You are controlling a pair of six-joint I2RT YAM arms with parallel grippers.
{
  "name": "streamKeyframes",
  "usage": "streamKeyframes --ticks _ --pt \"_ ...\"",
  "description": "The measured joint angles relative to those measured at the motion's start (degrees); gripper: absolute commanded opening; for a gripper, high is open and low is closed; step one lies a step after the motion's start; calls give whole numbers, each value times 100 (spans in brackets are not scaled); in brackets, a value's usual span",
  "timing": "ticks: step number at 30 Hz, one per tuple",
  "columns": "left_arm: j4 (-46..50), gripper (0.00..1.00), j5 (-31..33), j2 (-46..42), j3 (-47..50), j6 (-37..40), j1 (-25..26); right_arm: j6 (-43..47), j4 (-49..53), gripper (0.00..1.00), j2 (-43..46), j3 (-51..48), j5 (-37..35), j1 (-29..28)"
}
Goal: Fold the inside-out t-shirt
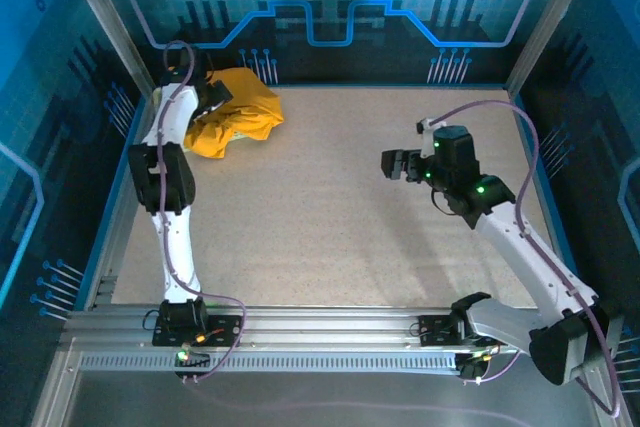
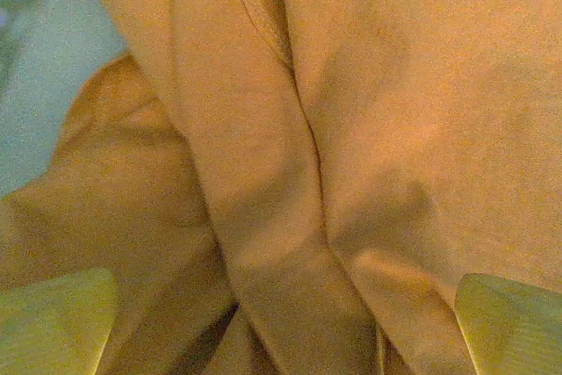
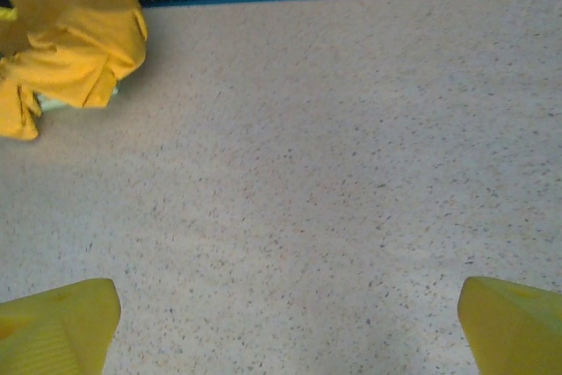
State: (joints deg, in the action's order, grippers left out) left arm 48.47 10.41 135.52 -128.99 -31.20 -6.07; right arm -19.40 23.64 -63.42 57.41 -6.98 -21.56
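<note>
From above, the inside-out t-shirt (image 1: pixel 240 112) lies as a crumpled mustard heap at the far-left corner of the table (image 1: pixel 330 217), with the left gripper (image 1: pixel 212 95) right over it. Left wrist: plain soft folds up close, jaws spread wide, pinching nothing. Right wrist: the right gripper (image 3: pixel 285 322) is spread over bare table.

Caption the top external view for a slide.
Open left gripper over the crumpled yellow t-shirt at the far-left corner of the table; open right gripper at mid-right.

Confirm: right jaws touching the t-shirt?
Apart. Right wrist view: t-shirt lies at far upper left, bare table between it and the open right jaws.
</note>
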Motion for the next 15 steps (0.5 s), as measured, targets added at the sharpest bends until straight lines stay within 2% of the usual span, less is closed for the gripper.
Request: streamKeyframes --ticks 4,10,12,15 --pt "170 99 -155 570 -481 0 0 22 17 100 -125 0 -243 -319" --pt "107 98 -476 990 -627 -26 -7 22 44 100 -179 0 -472 -549" --pt "83 93 -566 1178 -765 -31 -7 22 44 100 -179 0 -507 -581" --pt "17 79 -686 1362 -868 -48 -26 20 52 100 -179 0 -529 -605"
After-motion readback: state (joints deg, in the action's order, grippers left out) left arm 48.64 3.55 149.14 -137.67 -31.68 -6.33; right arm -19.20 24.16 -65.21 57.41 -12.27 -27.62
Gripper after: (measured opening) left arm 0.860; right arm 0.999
